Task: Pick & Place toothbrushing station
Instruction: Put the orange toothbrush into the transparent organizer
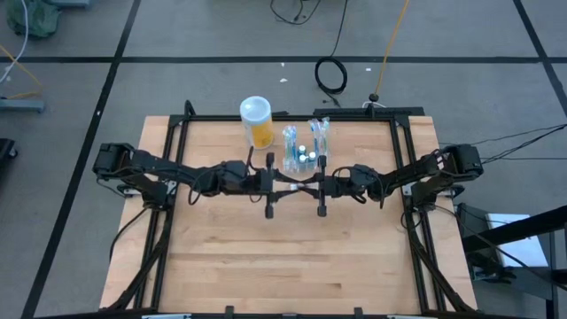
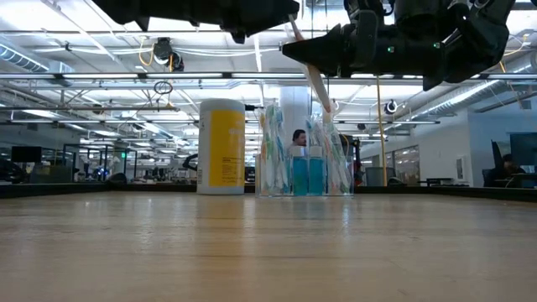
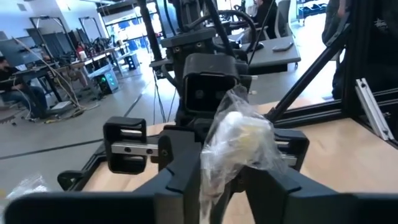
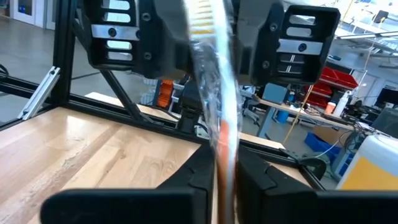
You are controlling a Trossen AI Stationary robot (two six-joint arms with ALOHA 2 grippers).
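Observation:
The see-through toothbrushing station (image 1: 306, 152) stands on the table's far middle with several wrapped brushes and blue tubes upright in it; it also shows in the low view (image 2: 304, 168). My left gripper (image 1: 283, 184) and right gripper (image 1: 310, 184) face each other just on the near side of it, high above the table. Only the right one is shut on one toothbrush in a clear wrapper (image 2: 316, 80), which also shows in the left wrist view (image 3: 239, 140) and the right wrist view (image 4: 214, 93). My left gripper is closing round the wrapped toothbrush, its two fingers (image 3: 180, 180) still apart, at the crinkled wrapper (image 3: 217, 180) below the bulging end. It comes level from the table's left. The brush is lifted clear of the table. My right gripper pinches the brush's wrapped shaft (image 4: 222, 155) between its two fingers (image 4: 252, 174), coming level from the table's right. The fingers lie across the brush. The brush slants in the low view, its lower end (image 2: 328, 107) hanging free in front of the station.
A tall yellow-orange cup with a white top (image 1: 256, 121) stands left of the station, also in the low view (image 2: 221, 147). A black frame (image 1: 403, 159) runs round the table. Bare wood (image 1: 283, 266) lies on the near side of the arms.

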